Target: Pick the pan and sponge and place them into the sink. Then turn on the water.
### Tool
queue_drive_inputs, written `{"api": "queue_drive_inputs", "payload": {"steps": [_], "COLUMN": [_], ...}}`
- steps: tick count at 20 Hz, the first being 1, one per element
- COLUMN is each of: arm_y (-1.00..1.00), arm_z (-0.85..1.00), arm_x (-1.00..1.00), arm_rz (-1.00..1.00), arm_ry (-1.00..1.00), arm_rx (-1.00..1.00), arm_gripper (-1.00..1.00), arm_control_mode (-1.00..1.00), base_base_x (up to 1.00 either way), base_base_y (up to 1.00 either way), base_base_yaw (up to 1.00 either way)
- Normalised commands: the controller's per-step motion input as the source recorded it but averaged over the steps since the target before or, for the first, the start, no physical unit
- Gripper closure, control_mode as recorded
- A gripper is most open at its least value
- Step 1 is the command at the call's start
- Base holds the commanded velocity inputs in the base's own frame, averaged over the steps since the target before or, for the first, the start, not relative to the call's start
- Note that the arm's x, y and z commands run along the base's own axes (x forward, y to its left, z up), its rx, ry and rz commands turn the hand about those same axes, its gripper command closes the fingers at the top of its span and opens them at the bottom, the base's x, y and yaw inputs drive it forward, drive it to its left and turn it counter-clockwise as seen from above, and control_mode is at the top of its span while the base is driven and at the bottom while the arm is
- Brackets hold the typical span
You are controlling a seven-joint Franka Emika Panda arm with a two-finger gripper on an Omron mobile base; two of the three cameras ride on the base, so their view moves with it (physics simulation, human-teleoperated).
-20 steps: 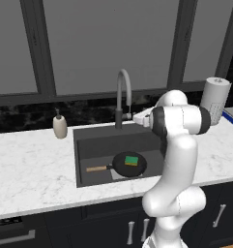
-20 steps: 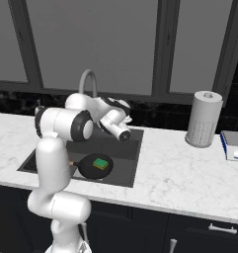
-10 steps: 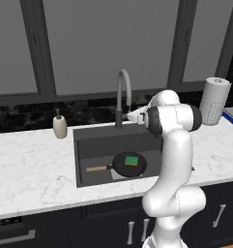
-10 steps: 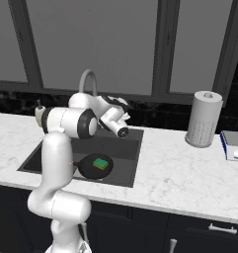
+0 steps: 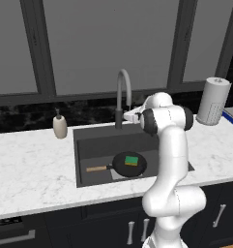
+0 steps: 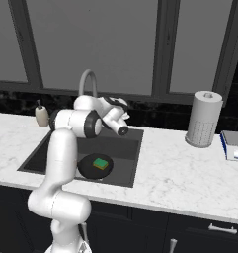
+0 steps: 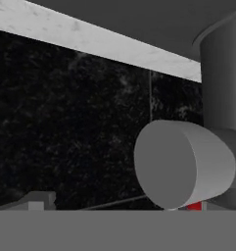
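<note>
Claw (image 5: pixel 129 116) open beside faucet (image 5: pixel 123 92), soap dispenser (image 5: pixel 60 127) apart.

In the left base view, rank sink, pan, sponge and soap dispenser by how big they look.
1. sink, clearly largest.
2. pan, counting its wooden handle.
3. soap dispenser.
4. sponge, lying on the pan.
The dispenser stands farther from the camera than the sponge, so that last pair is less sure.
</note>
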Motion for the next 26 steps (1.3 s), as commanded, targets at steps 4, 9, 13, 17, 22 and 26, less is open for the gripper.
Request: {"api": "queue_drive_inputs", "payload": {"steps": [4, 9, 13, 17, 22, 26], "arm_y": [0.04, 0.08, 0.09, 0.09, 0.00, 0.00], "arm_z": [-0.14, -0.08, -0.11, -0.22, -0.23, -0.26], "arm_x": [0.42, 0.46, 0.39, 0.39, 0.38, 0.40], "arm_rz": [0.00, 0.00, 0.00, -0.03, -0.03, -0.01], "arm_ry": [-0.02, -0.03, -0.13, -0.18, -0.16, -0.12], "arm_rx": [0.00, 0.00, 0.00, 0.00, 0.02, 0.05], "arm_gripper": [-1.00, -1.00, -1.00, 1.00, 1.00, 1.00], "arm_control_mode": [-1.00, -1.00, -1.00, -1.00, -1.00, -1.00], "base_base_x": [0.00, 0.00, 0.00, 0.00, 0.00, 0.00], "base_base_y": [0.00, 0.00, 0.00, 0.00, 0.00, 0.00], "base_base_yaw": [0.00, 0.00, 0.00, 0.00, 0.00, 0.00]}}
